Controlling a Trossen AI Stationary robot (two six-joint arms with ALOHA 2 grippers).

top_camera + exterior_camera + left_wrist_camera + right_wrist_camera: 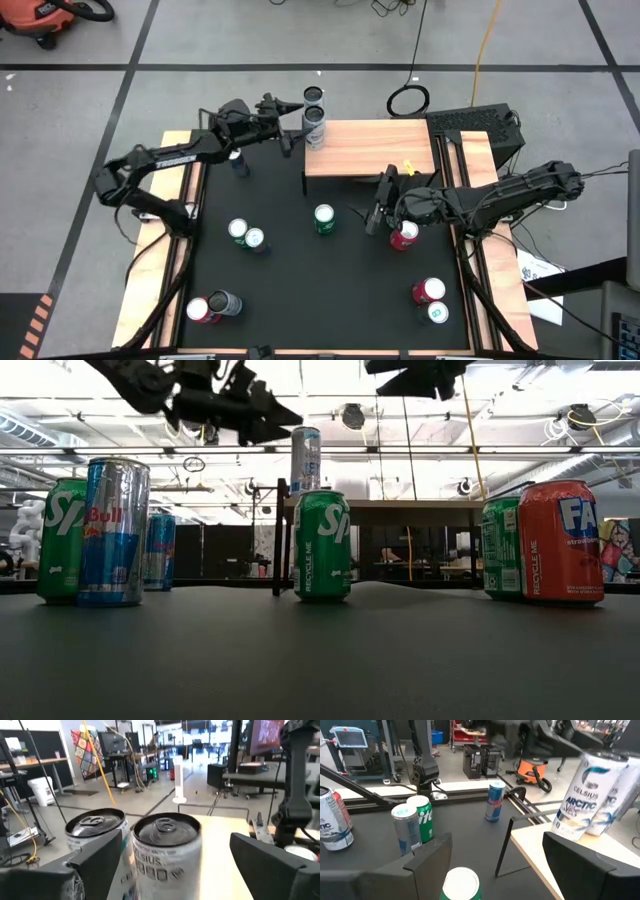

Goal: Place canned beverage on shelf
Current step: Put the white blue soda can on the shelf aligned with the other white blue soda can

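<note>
The shelf [375, 150], a light wood plank on thin black legs, stands at the table's far middle. Two white Celsius cans stand upright at its far left corner, both on the plank [316, 126], one just beyond the other. My left gripper [297, 125] is open, level, with a finger on either side of the nearer can [165, 851], and a gap shows on both sides. My right gripper [376, 210] is open and empty over the table just in front of the shelf, pointing toward a green can [461, 882].
Loose cans stand on the black table: a green one [324, 220] in the middle, a red one [403, 236] under my right arm, two [245, 235] to the left, two [212, 307] near left, two [431, 300] near right. A blue can [238, 163] stands under my left arm.
</note>
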